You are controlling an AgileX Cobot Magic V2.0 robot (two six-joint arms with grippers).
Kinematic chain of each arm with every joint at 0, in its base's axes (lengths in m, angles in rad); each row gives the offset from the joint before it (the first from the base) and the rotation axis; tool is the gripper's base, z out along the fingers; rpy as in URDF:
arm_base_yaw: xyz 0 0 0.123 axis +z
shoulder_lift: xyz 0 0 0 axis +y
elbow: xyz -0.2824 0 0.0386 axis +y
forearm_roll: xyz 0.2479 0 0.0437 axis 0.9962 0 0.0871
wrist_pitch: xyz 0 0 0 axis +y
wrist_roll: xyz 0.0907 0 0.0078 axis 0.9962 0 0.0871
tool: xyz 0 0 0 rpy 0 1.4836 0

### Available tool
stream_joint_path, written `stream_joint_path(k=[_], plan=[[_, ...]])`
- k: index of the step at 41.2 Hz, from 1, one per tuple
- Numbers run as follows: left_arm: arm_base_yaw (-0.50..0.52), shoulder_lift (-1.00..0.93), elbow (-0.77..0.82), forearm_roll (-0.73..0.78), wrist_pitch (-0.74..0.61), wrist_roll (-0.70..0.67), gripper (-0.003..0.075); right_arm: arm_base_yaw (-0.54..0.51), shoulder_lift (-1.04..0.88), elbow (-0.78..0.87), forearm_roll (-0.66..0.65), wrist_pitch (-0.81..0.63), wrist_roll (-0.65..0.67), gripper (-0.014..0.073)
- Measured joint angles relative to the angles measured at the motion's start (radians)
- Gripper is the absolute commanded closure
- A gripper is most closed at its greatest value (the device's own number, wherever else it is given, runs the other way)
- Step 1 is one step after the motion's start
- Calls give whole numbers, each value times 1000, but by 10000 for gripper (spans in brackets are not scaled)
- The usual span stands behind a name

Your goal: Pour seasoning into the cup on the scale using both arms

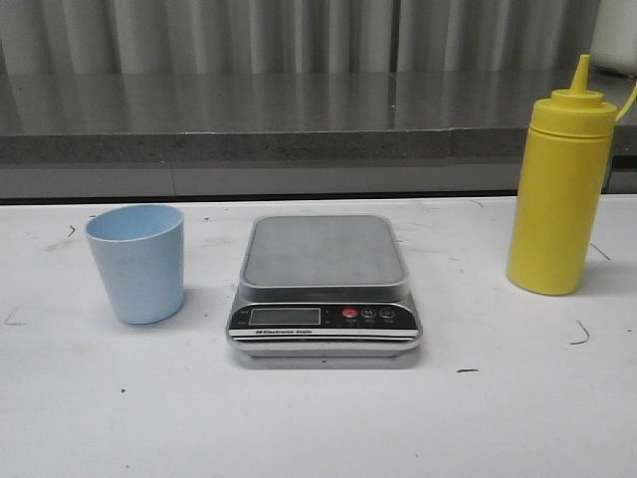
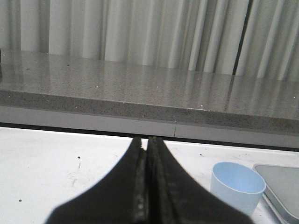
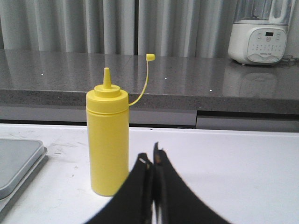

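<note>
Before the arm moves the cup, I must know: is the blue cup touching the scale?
Apart. In the front view a strip of bare white table shows between the blue cup and the scale.

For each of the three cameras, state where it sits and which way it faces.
Front view: faces forward over the white table, showing cup, scale and seasoning bottle; no arm shows.
Left wrist view: low on the left arm, facing the counter; shut left gripper, cup and a scale corner.
Right wrist view: low on the right arm; shut right gripper, bottle, a scale edge, a white appliance behind.
Shared: both wrist views catch the scale.
</note>
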Motion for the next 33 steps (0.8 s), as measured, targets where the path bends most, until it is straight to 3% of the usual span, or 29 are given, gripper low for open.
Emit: stream_joint_path(k=[33], plan=[[0,0,0,0,-9,0,740,0,0,0,0,0,0,661]])
